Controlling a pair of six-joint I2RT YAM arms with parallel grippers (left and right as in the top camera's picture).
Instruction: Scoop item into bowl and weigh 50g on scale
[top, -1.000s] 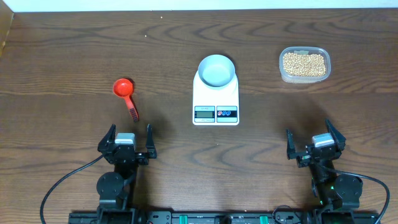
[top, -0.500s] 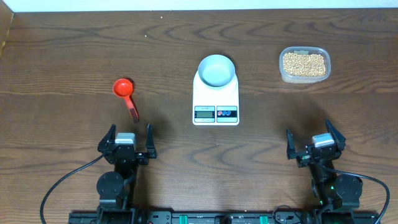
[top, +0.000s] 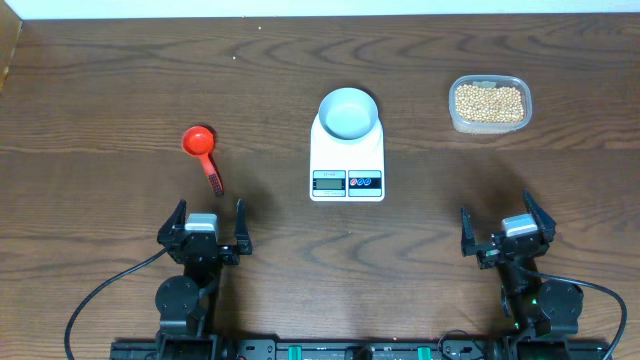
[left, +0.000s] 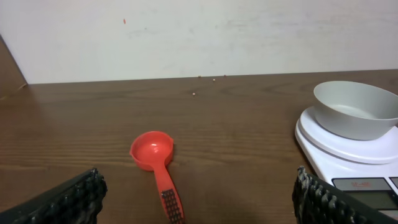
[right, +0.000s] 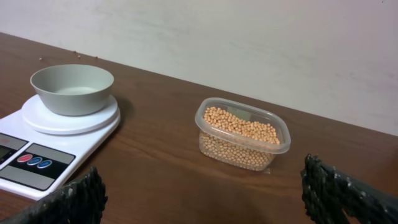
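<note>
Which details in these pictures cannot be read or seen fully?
Display of the scale: digits too small overhead; seen too flat from the left wrist, cut by the left edge from the right wrist.
Red scoop: handle end cut off by the bottom edge, left wrist view.
Beans: number uncountable, small and piled, overhead and right wrist views.

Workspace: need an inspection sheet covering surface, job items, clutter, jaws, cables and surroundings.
Surface: dark wood table, dry.
Job's things: empty bowl sits on scale, display unreadable; beans in clear tub, far right; red scoop lies left, untouched.
Clutter: few specks near far edge.
Jaws: open and empty on left arm and right arm, both at near edge.
Cables: black leads beside the bases, away from the items.
Surroundings: white wall behind.
</note>
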